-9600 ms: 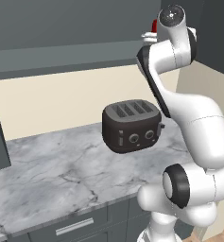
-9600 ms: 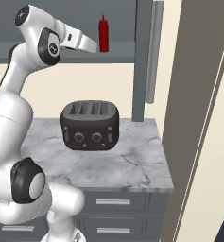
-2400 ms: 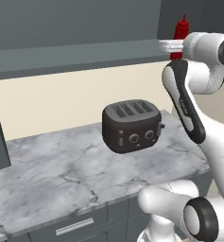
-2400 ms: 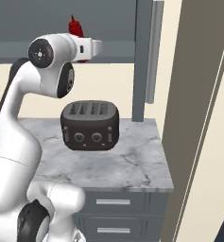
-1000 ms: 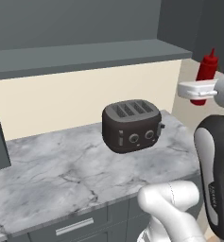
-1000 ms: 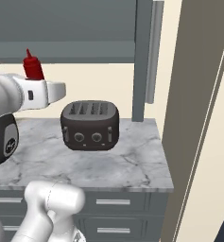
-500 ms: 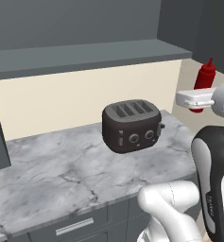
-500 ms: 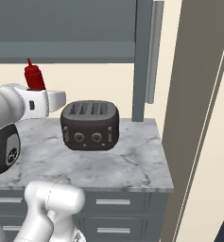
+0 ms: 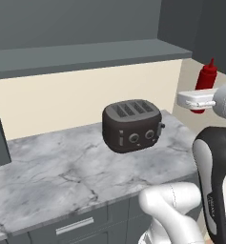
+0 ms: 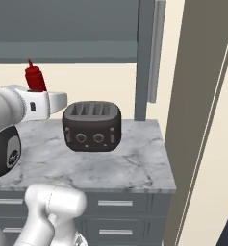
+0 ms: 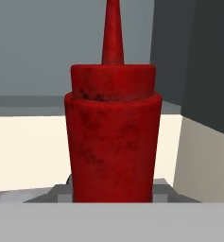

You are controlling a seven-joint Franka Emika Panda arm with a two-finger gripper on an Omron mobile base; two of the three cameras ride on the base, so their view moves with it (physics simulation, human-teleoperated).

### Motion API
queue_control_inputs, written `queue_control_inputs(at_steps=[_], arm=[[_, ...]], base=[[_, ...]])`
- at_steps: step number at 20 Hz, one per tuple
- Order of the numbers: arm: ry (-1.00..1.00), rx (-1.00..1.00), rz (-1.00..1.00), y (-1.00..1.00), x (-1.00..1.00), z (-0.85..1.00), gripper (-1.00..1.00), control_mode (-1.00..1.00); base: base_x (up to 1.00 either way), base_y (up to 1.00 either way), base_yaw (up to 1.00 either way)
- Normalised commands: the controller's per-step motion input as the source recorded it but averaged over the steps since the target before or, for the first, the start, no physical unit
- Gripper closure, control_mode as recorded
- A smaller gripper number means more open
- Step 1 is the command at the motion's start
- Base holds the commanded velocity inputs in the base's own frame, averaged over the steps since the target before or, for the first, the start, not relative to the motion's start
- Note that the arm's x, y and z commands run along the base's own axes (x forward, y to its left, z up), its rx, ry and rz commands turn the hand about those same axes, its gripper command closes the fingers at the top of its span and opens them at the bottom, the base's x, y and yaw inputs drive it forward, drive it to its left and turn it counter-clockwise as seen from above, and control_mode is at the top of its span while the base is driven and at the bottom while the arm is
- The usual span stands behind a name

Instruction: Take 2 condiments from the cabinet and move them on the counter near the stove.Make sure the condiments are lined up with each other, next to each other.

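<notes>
A red squeeze bottle, one of the condiments (image 9: 206,78) (image 10: 34,77) (image 11: 112,137), hangs upright in the air with my gripper (image 9: 198,101) (image 10: 40,98) shut on its lower body. It is beyond the right end of the marble counter (image 9: 57,167) in the left base view. In the right base view it is over the counter (image 10: 125,163), left of the toaster. The cabinet's grey shelf (image 9: 86,55) runs above the counter, and its open door (image 10: 145,57) with a silver handle stands at the right. The stove is out of view.
A black toaster (image 9: 132,125) (image 10: 92,125) sits on the counter below the shelf. Grey drawers (image 10: 115,204) lie under the worktop. A beige wall panel (image 10: 202,120) rises at the right. My white arm fills the lower foreground.
The held bottle has come down a little and drifted slightly toward the toaster. The grip on it has stayed the same.
</notes>
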Motion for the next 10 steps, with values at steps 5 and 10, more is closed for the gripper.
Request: queue_control_inputs(at_steps=[5, 10], arm=[[0.0, 0.0, 0.0, 0.0, 0.0, 0.0, 1.0, 1.0], [0.0, 0.0, 0.0, 0.0, 0.0, 0.0, 1.0, 1.0]], base=[[-0.84, 0.0, 0.03], [-0.84, 0.03, 0.05]])
